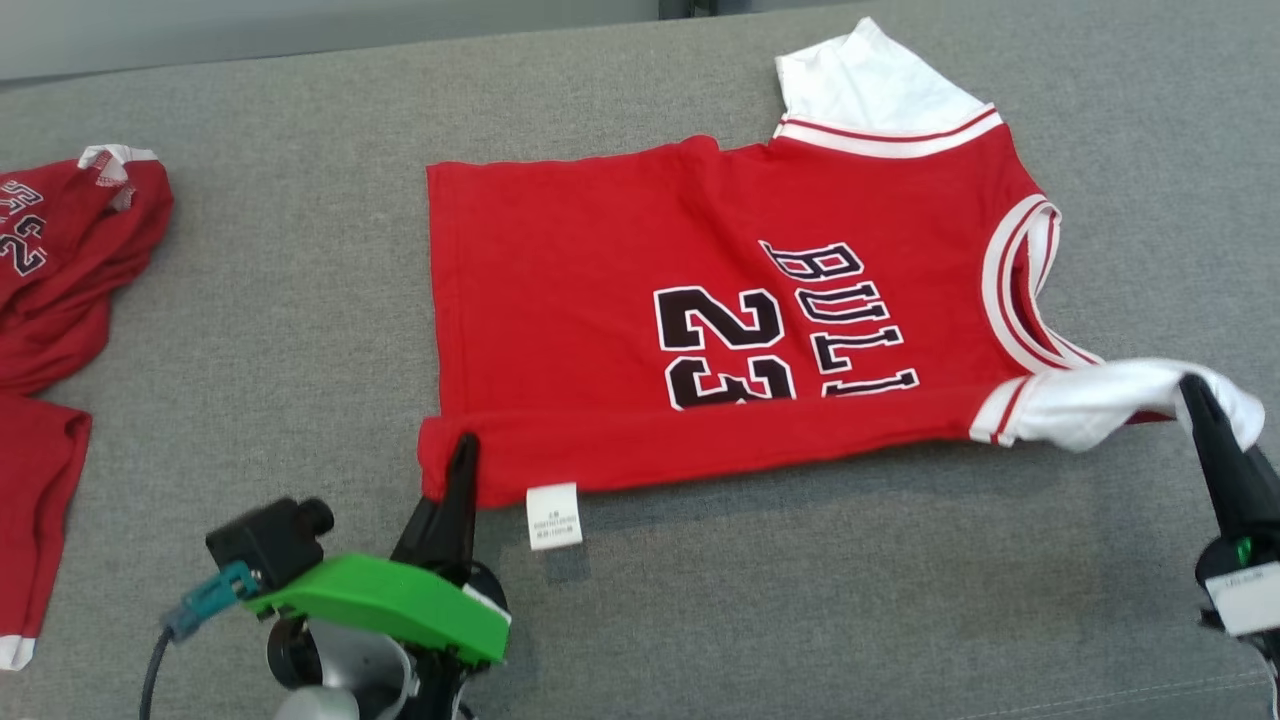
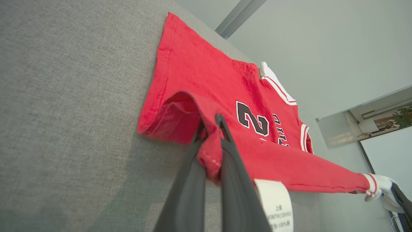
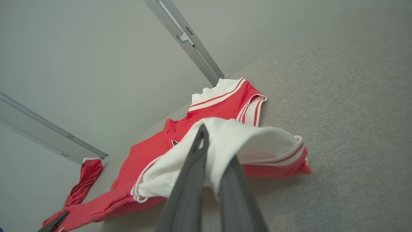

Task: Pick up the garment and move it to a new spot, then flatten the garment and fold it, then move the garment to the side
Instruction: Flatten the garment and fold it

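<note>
The garment [image 1: 640, 300] is a red jersey with white sleeves and black "BULLS 23" print, spread on the grey surface in the head view. Its near edge is lifted and rolled over toward the print. My left gripper [image 1: 462, 455] is shut on the red hem corner [image 2: 210, 154] at the lower left, beside a white care label [image 1: 554, 516]. My right gripper [image 1: 1195, 395] is shut on the near white sleeve [image 3: 244, 141] at the lower right. The far white sleeve [image 1: 870, 80] lies flat at the top.
Another red jersey [image 1: 60, 270] lies crumpled at the left edge of the grey cloth-covered table [image 1: 300, 330]. The table's back edge meets a pale wall [image 1: 300, 30].
</note>
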